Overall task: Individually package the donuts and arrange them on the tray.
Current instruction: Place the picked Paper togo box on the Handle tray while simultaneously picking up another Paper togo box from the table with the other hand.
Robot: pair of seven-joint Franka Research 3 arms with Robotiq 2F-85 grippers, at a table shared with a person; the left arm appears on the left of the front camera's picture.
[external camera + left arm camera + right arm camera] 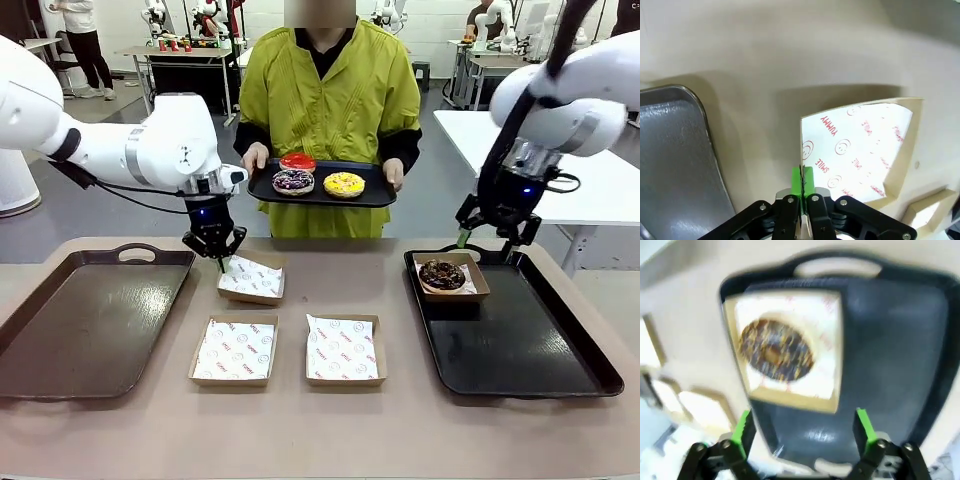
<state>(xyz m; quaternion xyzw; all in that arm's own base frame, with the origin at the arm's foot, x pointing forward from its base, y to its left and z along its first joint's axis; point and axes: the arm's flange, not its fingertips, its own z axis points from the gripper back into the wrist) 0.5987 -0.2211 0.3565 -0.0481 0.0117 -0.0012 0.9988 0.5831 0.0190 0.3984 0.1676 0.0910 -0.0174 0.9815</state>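
Four donuts total, all lying flat with the hole facing up. They're rings, so no real long axis.

The chocolate sprinkle donut (442,274) sits in a cardboard box (481,282) at the far left corner of the black right tray (530,350). The red donut (297,161), purple donut (293,181) and yellow donut (344,184) sit on a black serving tray (320,200) that the person (330,90) holds at the far side.

Three more paper-lined boxes sit on the table (320,430): one far box (248,298) and two near ones, beside the brown left tray (90,320).

The left gripper (218,258) has its jaws pinched together on the side wall of the far box. The right gripper (490,243) hovers over the boxed donut, jaws spread wide, holding nothing.
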